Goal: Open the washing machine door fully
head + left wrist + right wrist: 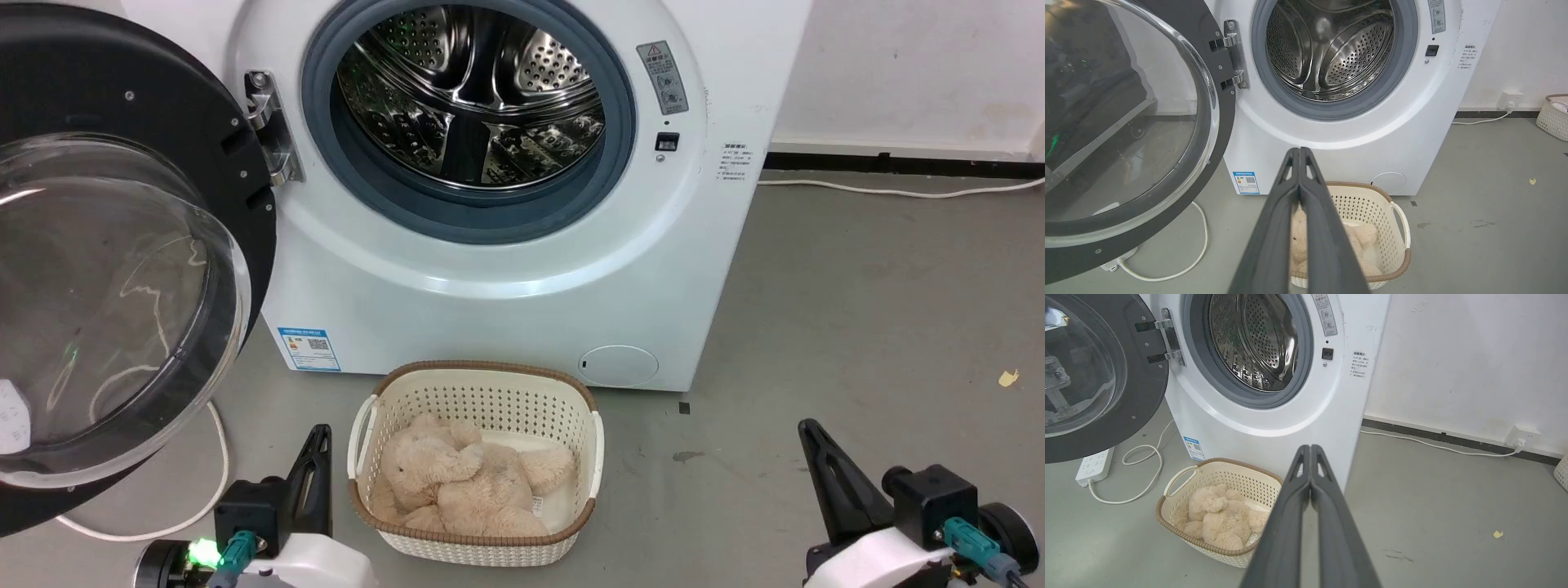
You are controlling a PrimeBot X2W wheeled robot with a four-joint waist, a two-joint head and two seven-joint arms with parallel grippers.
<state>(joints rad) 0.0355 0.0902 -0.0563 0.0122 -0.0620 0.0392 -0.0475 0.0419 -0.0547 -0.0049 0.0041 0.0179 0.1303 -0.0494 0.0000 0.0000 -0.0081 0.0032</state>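
The left gripper (pixel 320 437) and the right gripper (pixel 808 431) sit low, each with its fingers pressed together and nothing held. The washing machine door (pixel 114 269) hangs wide at nine o'clock from the drum (pixel 469 90), apart from both grippers. It looks fully open to me. My worry is the left arm: if it lifts carelessly, it could clip the door's lower rim and knock it back, or snag the white cable (pixel 219 457) lying under it.

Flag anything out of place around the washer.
A yellowish scrap lies on the floor right of the machine, and a dark smear marks it near the basket. A power strip with looped cable sits under the open washing machine door.
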